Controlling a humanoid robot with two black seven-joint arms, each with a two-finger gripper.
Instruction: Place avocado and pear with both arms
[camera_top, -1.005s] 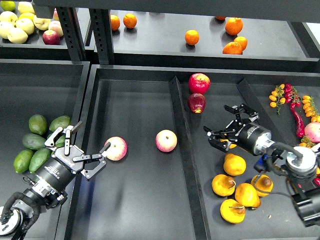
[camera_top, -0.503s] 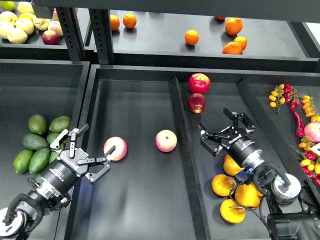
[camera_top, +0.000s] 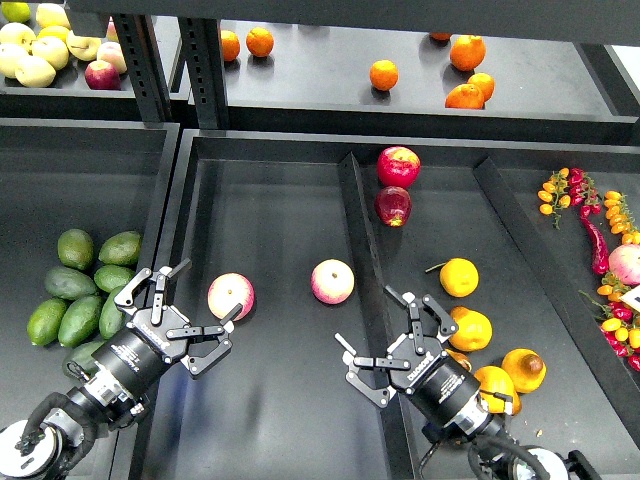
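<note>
Several green avocados lie in the left bin; the darkest avocado (camera_top: 68, 283) is in the middle of the pile. Several yellow-orange pears lie in the right bin. One pear (camera_top: 459, 277) with a thin stem sits apart at the top, and another (camera_top: 470, 328) lies below it. My left gripper (camera_top: 205, 298) is open and empty, just right of the avocados and next to a pink-yellow apple. My right gripper (camera_top: 365, 318) is open and empty over the divider, left of the pears. My right arm hides some of the lower pears.
Two pink-yellow apples (camera_top: 231, 296) (camera_top: 332, 281) lie in the middle bin. Two red apples (camera_top: 398, 166) (camera_top: 393, 205) sit at the back. A raised divider (camera_top: 360, 230) splits the bins. Chillies and small tomatoes (camera_top: 590, 205) lie far right. Oranges (camera_top: 384, 74) are on the back shelf.
My right gripper has drawn back toward the near left, uncovering a pear where it was. My left gripper has shifted slightly down and to the right. Both stay open.
</note>
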